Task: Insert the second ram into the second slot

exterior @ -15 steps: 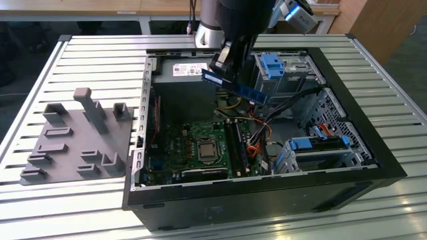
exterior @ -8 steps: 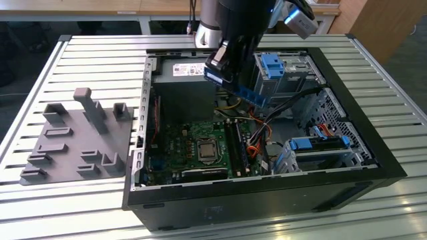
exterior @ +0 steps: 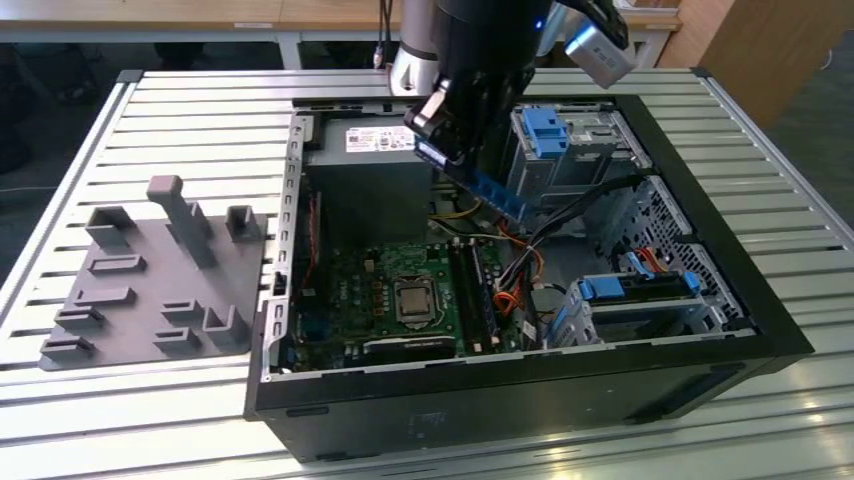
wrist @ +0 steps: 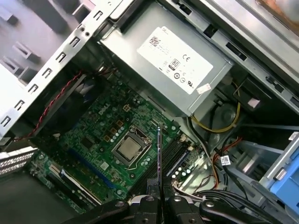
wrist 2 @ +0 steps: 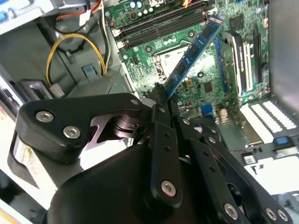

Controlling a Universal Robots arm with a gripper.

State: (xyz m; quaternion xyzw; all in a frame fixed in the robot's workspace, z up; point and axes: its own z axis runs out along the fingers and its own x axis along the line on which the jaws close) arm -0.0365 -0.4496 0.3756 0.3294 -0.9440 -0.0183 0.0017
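Note:
The second ram (exterior: 483,187) is a thin blue-green stick, and my gripper (exterior: 447,150) is shut on it partway along its length. It hangs tilted above the open computer case, over the motherboard (exterior: 387,290). In the second wrist view the second ram (wrist 2: 194,49) juts out past my gripper (wrist 2: 161,95) towards the board. The first wrist view shows the stick (wrist: 159,154) edge-on above my gripper (wrist: 159,193). The long memory slots (exterior: 474,290) (wrist 2: 159,21) (wrist: 174,158) lie beside the processor socket (wrist: 130,149), below the stick and apart from it.
A grey power supply (exterior: 380,140) fills the case's far side. Blue drive brackets (exterior: 547,130) (exterior: 641,285) sit on the exterior view's right. Orange and yellow cables (exterior: 514,270) run near the slots. A grey fixture plate (exterior: 147,280) lies on the slatted table (exterior: 174,100).

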